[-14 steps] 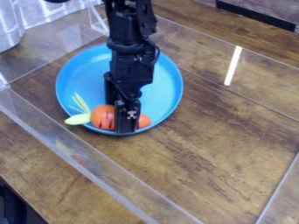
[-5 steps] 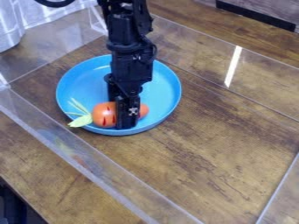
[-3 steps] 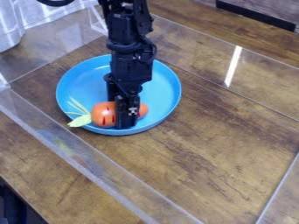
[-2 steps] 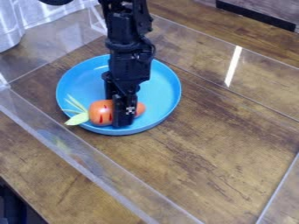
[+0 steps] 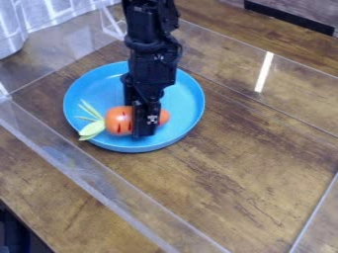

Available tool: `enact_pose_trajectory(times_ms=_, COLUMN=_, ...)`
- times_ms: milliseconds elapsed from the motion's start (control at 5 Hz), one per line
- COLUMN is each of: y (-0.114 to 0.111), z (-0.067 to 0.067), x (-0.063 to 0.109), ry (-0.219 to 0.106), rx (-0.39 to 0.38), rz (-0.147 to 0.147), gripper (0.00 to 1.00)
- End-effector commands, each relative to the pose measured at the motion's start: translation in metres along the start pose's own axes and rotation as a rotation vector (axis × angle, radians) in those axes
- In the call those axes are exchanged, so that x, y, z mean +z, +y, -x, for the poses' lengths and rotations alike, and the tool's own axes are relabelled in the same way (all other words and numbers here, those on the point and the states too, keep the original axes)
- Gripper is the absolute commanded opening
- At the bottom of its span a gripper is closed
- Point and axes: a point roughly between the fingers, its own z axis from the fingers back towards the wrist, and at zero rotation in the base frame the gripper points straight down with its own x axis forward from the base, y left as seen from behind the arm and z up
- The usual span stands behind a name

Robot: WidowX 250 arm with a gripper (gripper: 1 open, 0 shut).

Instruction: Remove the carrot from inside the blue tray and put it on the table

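The carrot has risen slightly, clamped in the end effector, above the blue tray.

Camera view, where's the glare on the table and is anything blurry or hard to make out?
In the camera view, a bright white streak of glare sits on the table right of the blue tray, with fainter long reflections crossing the planks; the gripper over the carrot looks dark and soft, so its fingertips are hard to separate; the top left corner is washed out.
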Motion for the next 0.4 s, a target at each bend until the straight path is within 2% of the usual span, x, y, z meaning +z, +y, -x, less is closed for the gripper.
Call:
enact_pose_trajectory(times_ms=0, y=0.0025, z=-0.0102, x=0.0386, ry=-0.074, rx=-0.024, rz=-0.084, gripper=0.0)
enact_pose_trajectory(times_ms=200, y=0.0009, z=-0.0108, x=0.0416, ry=-0.07, rx=-0.032, rz=-0.089, gripper=0.0)
